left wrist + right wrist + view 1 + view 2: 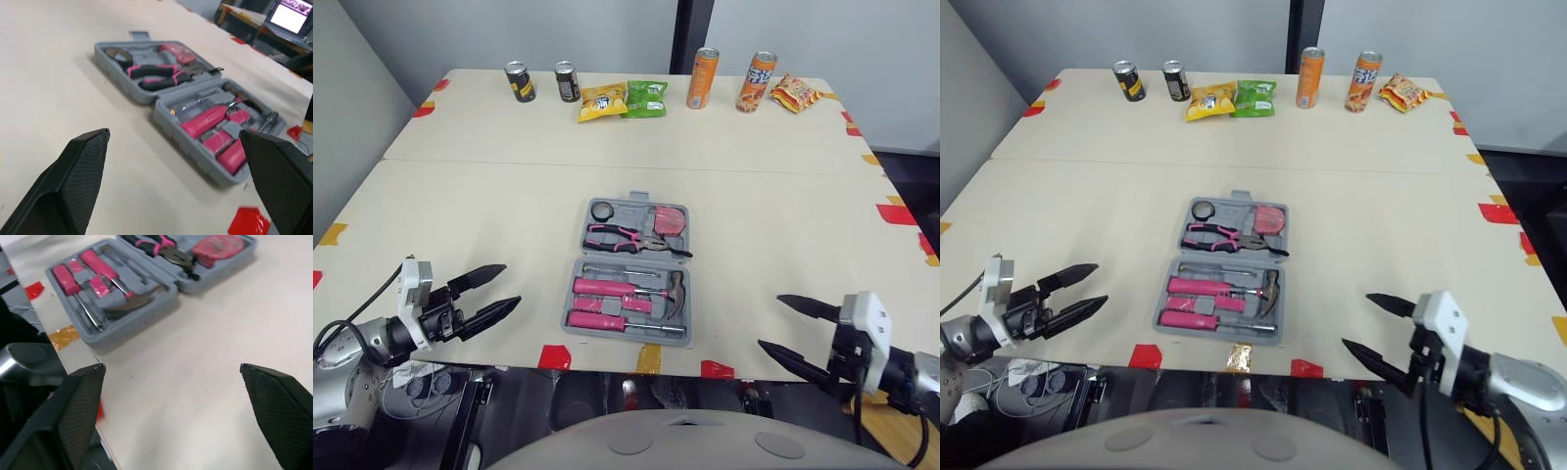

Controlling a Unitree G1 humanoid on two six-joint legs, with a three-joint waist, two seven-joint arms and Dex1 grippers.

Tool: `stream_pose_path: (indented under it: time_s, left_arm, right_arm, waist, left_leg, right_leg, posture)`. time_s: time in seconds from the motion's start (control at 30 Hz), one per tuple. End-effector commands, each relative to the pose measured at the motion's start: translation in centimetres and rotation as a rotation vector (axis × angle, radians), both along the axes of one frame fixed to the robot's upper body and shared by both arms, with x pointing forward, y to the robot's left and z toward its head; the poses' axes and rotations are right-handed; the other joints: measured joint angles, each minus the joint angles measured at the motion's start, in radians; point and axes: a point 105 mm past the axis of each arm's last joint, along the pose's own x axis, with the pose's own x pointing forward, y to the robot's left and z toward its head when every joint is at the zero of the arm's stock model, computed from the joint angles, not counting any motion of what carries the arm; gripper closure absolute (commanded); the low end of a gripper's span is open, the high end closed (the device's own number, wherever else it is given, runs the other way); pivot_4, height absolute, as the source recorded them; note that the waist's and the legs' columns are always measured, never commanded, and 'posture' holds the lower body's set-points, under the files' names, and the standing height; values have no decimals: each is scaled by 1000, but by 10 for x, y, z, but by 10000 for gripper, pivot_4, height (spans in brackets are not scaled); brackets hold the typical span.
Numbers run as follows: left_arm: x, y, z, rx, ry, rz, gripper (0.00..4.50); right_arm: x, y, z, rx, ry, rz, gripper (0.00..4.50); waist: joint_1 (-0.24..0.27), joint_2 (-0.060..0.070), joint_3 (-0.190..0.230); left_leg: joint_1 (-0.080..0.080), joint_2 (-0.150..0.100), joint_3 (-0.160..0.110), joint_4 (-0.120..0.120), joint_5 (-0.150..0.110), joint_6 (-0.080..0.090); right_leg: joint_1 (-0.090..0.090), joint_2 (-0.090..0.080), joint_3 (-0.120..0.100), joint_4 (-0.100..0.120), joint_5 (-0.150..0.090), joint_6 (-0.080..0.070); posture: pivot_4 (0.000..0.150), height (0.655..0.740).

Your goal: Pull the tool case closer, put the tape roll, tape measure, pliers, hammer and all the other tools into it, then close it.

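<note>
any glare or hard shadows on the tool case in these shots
left eye view: tool case evenly lit, no glare, hardly any shadow; left wrist view: faint soft shadow on the table along its wall; right wrist view: a similar soft shadow beside the near half, no bright spots

Colours: the tool case (631,255) is grey all over. The pliers (622,235) have pink-and-black grips and a dark metal nose. The tape measure (669,219) is pink-red. The tape roll (603,211) looks black, but it's small in view, so not certain. The hammer (646,291) has a pink handle and a dull steel head. The screwdriver has a pink handle and a silver shaft.

The table (783,196) is pale cream. On its front edge are red tape patches (554,356) and one gold patch (649,358).

Back row:
- two dark cans (520,81), one with yellow print
- an orange can (703,77)
- an orange-and-white can (756,81)
- a yellow bag (603,101), a green bag (646,98) and an orange-red bag (796,93)

The left gripper (512,284) and right gripper (770,321) have black fingers and white housings. The pads (83,166) carry a fine crosshatch texture.
</note>
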Motion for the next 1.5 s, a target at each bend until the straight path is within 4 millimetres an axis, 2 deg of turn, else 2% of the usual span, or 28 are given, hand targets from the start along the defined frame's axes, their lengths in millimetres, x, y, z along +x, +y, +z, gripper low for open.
stream_pose_path:
  time_s: [0.03, 0.2, 0.53, 0.8, 0.97, 1.17, 1.2, 1.3, 1.5]
  left_arm:
    - [1, 6, 3, 21, -31, 23, 0]
    - [6, 1, 4, 24, -54, 29, 0]
    - [37, -18, 20, 28, -130, 42, 0]
    - [56, -41, 34, 39, -164, -9, 0]
    - [65, -51, 35, 89, -156, -59, 0]
    - [74, -52, 34, 128, -130, -84, 0]
    - [75, -51, 32, 129, -114, -97, 0]
    - [74, -52, 26, 139, -69, -158, 7963]
    - [84, -56, 11, 211, -28, -246, 28490]
  right_arm:
    - [0, -10, 6, -3, -42, -35, 495]
    - [5, -9, 6, 9, -61, -54, 495]
    - [32, 16, 25, 56, -132, -3, 495]
    - [70, 43, 31, 62, -194, 59, 495]
    - [85, 58, 31, 64, -198, 126, 495]
    - [93, 61, 26, 18, -169, 181, 495]
    - [94, 61, 26, 11, -160, 187, 2843]
    - [97, 59, 21, -29, -116, 204, 11442]
    - [107, 58, 12, -145, -67, 241, 31711]
  waist:
    - [3, 0, 0]
    - [4, 1, 1]
    - [2, 1, 1]
    - [-6, 2, 1]
    - [-8, 2, 1]
    - [-8, 2, 1]
    - [-8, 2, 1]
    - [-12, 3, 2]
    - [-10, 4, 3]
  left_leg:
    - [0, 0, 0, 0, 0, 0]
    - [0, 0, 0, -1, 0, 0]
    - [-1, 0, 0, -1, 2, 4]
    - [-1, 0, -1, -1, 6, 9]
    - [-1, 0, -1, 0, 6, 10]
    - [-2, 0, -1, 0, 6, 10]
    - [-2, 0, -1, 0, 6, 10]
    - [-2, 0, -1, 0, 6, 10]
    - [-2, 0, -1, 0, 6, 10]
  right_leg:
    - [0, 0, 0, 0, 0, 0]
    - [0, 0, 0, -2, 0, 0]
    - [1, 0, -1, -2, 0, 0]
    - [1, 0, -2, -1, 1, 0]
    - [1, 0, -2, -1, 1, 0]
    - [1, 0, -2, -1, 1, 0]
    - [1, 0, -2, -1, 1, 0]
    - [1, 0, -2, -1, 1, 0]
    - [0, 0, -2, 0, 1, 0]
  posture:
    - [1500, 7400]
    - [1500, 7400]
    - [1500, 7400]
    - [1500, 7400]
    - [1500, 7400]
    - [1500, 7400]
    - [1500, 7400]
    - [1500, 7400]
    - [1500, 7400]
